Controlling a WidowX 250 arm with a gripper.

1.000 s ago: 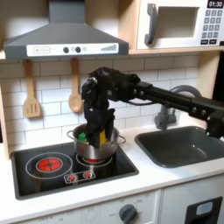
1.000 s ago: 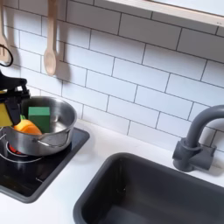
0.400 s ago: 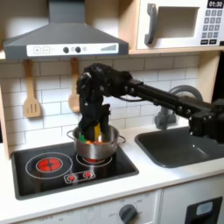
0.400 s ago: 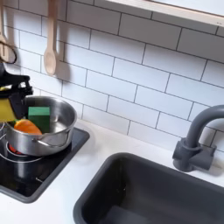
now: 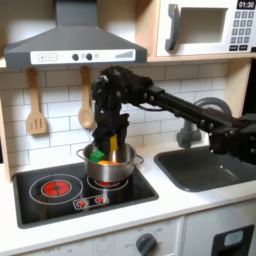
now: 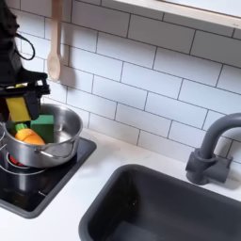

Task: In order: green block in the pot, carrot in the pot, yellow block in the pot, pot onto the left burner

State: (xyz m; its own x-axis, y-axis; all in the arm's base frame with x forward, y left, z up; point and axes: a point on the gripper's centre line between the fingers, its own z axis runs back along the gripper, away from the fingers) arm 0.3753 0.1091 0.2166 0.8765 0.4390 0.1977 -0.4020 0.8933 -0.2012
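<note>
The gripper [image 6: 19, 106], jaws clamped on the bright yellow block [image 6: 19, 109], hangs over the shiny steel pot [image 6: 58, 141] holding the green block [image 6: 42, 126] and orange carrot [image 6: 29, 136].

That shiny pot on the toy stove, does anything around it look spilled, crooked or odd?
Nothing stands out. The pot sits upright on the black cooktop, with the green block and carrot inside. The gripper holds the yellow block at its rim.

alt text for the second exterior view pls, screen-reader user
A black robot gripper holds the yellow block just above the rim of the pot, which already contains the green block and the carrot and sits on a black cooktop. A dark sink, grey faucet and white tiled wall fill the rest.
</note>
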